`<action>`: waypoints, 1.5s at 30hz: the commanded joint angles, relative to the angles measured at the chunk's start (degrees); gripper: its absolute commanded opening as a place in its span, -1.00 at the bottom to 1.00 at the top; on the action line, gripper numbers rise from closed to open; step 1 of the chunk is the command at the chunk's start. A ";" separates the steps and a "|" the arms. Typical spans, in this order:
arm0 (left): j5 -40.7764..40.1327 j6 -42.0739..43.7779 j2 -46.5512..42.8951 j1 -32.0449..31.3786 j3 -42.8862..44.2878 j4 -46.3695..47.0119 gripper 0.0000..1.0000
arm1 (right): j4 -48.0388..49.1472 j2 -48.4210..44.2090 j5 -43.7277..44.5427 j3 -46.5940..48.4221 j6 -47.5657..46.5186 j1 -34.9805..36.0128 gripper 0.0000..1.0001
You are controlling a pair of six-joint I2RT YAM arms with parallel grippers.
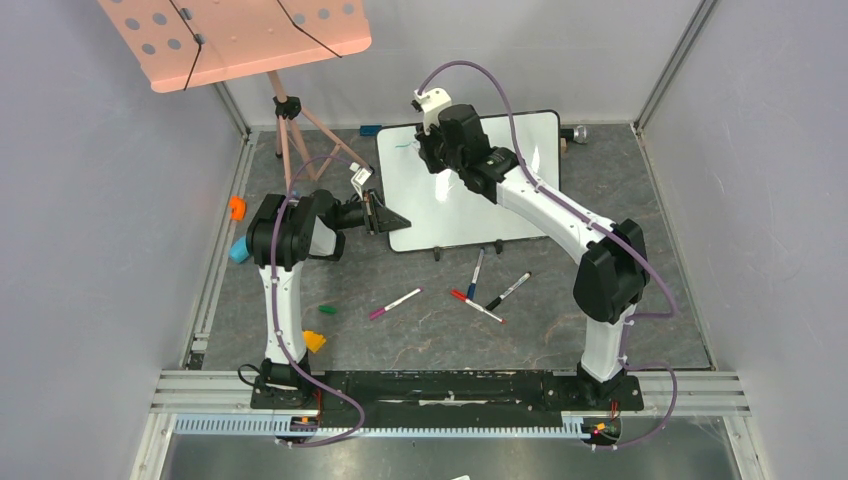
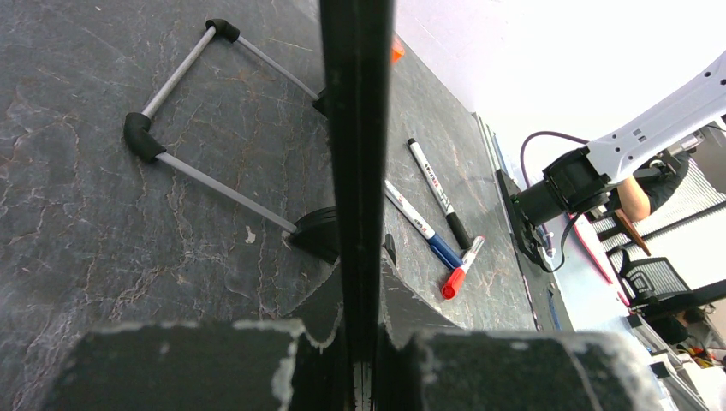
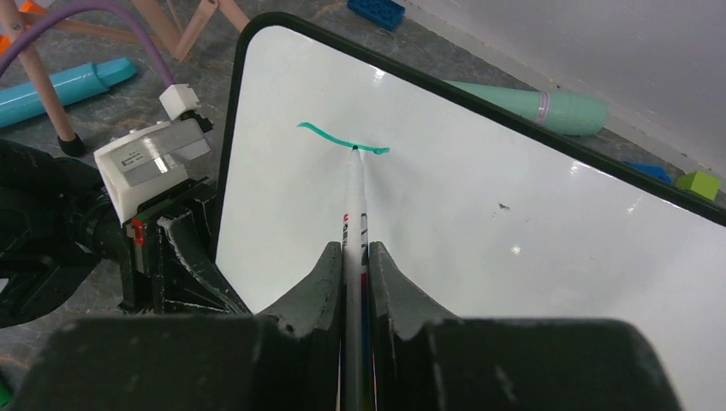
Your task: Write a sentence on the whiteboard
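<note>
Your R jaws pinch a marker [image 3: 353, 201] w/ tip touching a short teal stroke [image 3: 334, 139] on the whiteboard [image 3: 531, 257].

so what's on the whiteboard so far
Only one short teal stroke near the far left corner of the whiteboard, with the marker tip touching it. The right hand hides the strip of board beneath the marker; no words show elsewhere.

2 arms stand on a black base bar [image 1: 440, 385]. The left arm [image 1: 283, 310] and right arm [image 1: 545, 205] have white curved shells and bulky black joint housings. A purple cable [image 1: 490, 70] runs along each arm, up from the bar. At the end farthest from the bar, each wrist carries a small white camera block [image 1: 432, 100] and black wedge-shaped fingers [image 3: 318, 278] with pale scuffed edges.
</note>
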 commanded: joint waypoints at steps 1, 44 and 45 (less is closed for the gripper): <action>0.35 2.29 0.33 -0.93 -0.01 3.17 -0.96 | 2.39 -2.08 -2.52 0.42 -0.71 -0.14 -1.00; 0.40 2.29 0.43 -1.00 0.08 3.17 -0.96 | 2.95 -4.24 -2.46 -11.44 0.19 0.08 -1.00; 0.40 2.27 0.44 -1.02 0.08 3.17 -0.96 | 3.06 -4.48 -2.72 -11.67 0.20 0.08 -1.00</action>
